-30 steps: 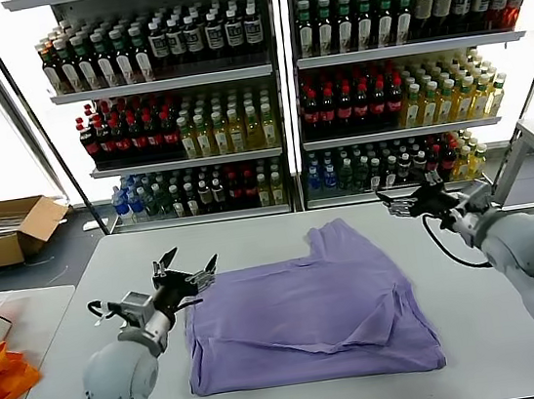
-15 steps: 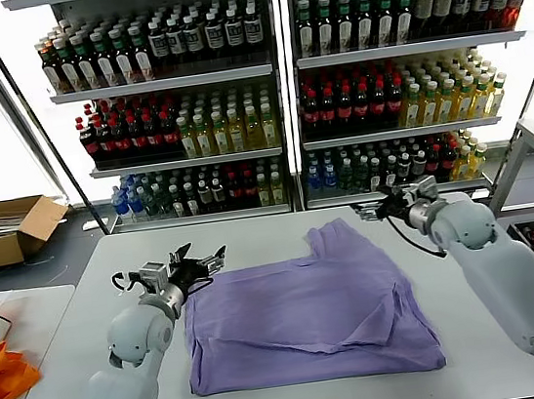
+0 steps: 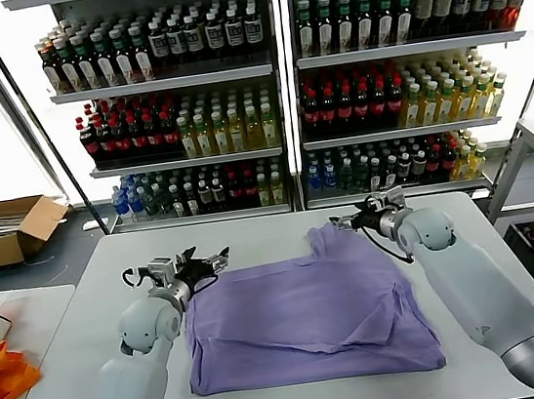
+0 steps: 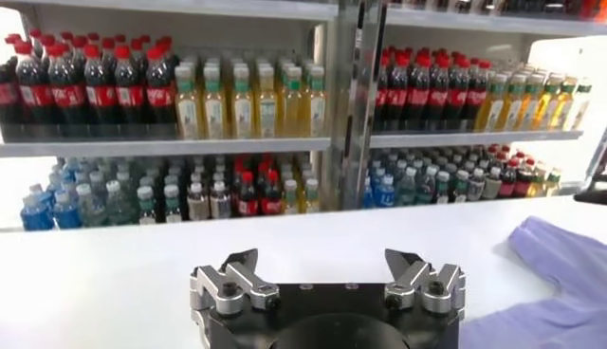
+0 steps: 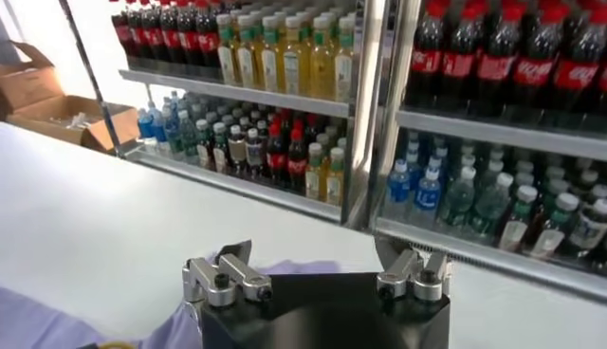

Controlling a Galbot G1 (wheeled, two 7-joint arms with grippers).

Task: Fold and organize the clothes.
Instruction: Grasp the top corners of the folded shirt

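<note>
I log a white table (image 3: 85, 312) before stocked drink shelves (image 3: 280, 109), labels unreadable; lavender T-shirt (image 3: 311, 312) at centre, left gripper (image 3: 200, 264) at ten o'clock, right gripper (image 3: 358, 217) at one, fingers spread.

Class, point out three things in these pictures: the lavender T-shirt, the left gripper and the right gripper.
lavender T-shirt (image 3: 302, 318), head view, middle of the folded cloth.
left gripper (image 3: 208, 262), head view, between its open fingertips.
right gripper (image 3: 350, 219), head view, between its open fingertips.
</note>
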